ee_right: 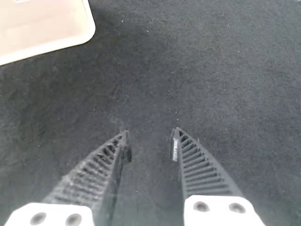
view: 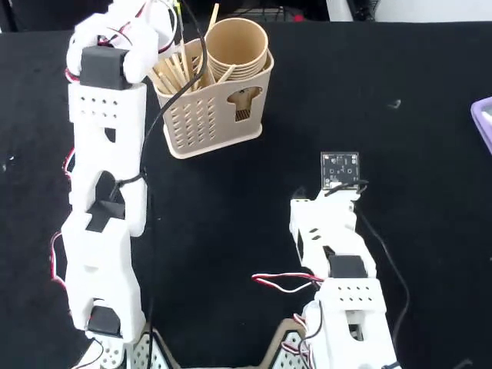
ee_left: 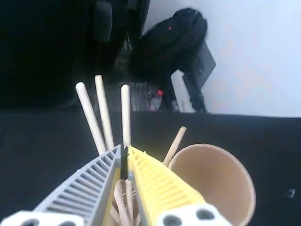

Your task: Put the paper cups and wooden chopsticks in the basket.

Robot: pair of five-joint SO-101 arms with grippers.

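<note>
Right gripper [ee_right: 148, 143]: hovering low over the black table [ee_right: 225, 70], near the basket [view: 211, 123], fingers spread around nothing.
Basket: standing upright on the table.
Left gripper [ee_left: 122, 157]: hanging just above the basket's chopstick side, fingers pressed together (nipping a stick or not, cannot tell).
Wooden chopsticks [view: 178, 71]: leaning inside the basket, beside the cups.
Paper cups [view: 234, 46]: sitting stacked upright in the basket, mouths facing up.

One beige perforated plastic basket [view: 207, 119], one nested stack of brown paper cups [view: 237, 48] (can't count them), plus pale wooden chopsticks [ee_left: 125, 113], at least four.
</note>
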